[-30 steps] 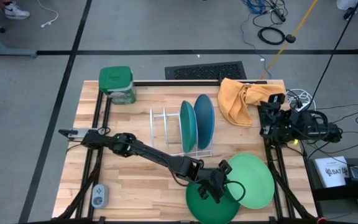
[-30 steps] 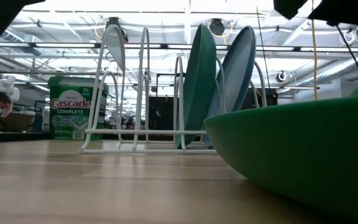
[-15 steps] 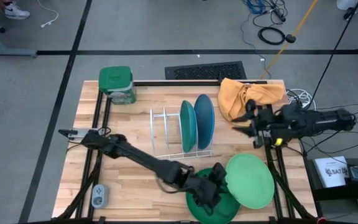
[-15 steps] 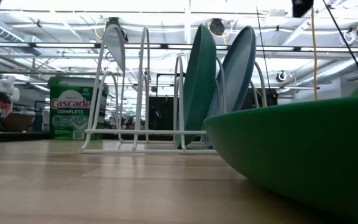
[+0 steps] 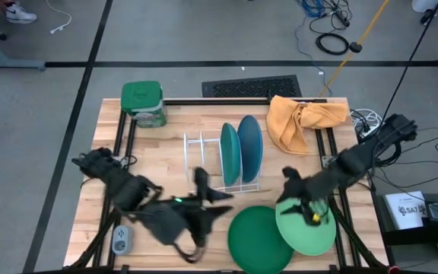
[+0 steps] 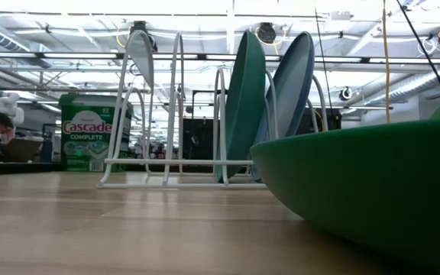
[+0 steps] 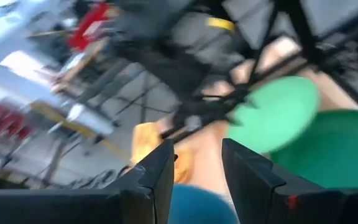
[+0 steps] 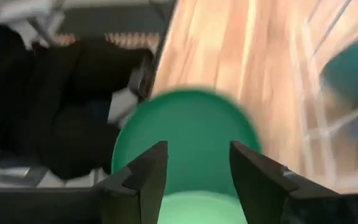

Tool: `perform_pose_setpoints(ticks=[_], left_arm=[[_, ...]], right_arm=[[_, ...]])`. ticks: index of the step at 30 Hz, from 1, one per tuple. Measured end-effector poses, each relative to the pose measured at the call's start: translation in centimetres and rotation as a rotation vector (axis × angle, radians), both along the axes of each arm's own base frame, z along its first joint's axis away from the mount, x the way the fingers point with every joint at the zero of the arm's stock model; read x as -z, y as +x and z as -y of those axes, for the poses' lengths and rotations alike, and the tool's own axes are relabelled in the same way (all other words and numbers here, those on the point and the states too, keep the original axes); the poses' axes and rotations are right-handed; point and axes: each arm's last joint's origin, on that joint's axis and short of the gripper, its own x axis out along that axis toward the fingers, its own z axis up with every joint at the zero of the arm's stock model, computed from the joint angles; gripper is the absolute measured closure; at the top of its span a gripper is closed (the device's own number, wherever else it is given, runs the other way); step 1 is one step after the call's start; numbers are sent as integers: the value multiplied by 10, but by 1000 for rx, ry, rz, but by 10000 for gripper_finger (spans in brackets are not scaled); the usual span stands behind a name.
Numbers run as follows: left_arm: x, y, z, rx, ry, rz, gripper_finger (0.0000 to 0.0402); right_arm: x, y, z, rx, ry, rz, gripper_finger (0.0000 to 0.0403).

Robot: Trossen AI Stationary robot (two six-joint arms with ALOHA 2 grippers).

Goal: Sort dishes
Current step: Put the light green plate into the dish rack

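The dark green plate (image 5: 258,237) lies flat near the table's near edge. The light green plate (image 5: 310,223) lies to its right, with its left rim over the dark one. The teal plate (image 5: 229,156) and the blue plate (image 5: 250,148) stand on edge in the white wire rack (image 5: 201,164). My left gripper (image 5: 213,195) is open, left of the dark green plate and apart from it. My right gripper (image 5: 292,187) is open above the light green plate's far left rim. In the right wrist view the dark green plate (image 8: 185,130) shows beyond the open gripper (image 8: 197,149).
A green lidded tub (image 5: 143,103) stands at the far left corner and an orange cloth (image 5: 303,120) lies at the far right. A small grey device (image 5: 120,240) sits near the near left corner. Bare wood lies between the rack and the left edge.
My left gripper has drawn back from the dark green plate toward the table's left and risen; the plate lies where it was. My right arm has swung out from the right edge toward the near side, coming over the light green plate.
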Motion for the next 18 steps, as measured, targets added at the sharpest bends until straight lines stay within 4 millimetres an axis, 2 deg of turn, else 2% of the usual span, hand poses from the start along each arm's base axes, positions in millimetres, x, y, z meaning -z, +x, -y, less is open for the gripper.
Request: perform_pose_setpoints(ticks=[5,9,14,18], left_arm=[[-30,-45,-8,-119,-113,111,265],[-37,-69,-9,-163,-193,142,265],[-36,-84,1,-188,-214,169,265],[-34,-90,8,-175,-229,164,265]], right_arm=[[33,6,-36,103,-19,-225,235],[61,4,-61,199,-64,-372,222],[87,5,-82,291,-76,-460,204],[98,9,-97,311,-30,-464,196]])
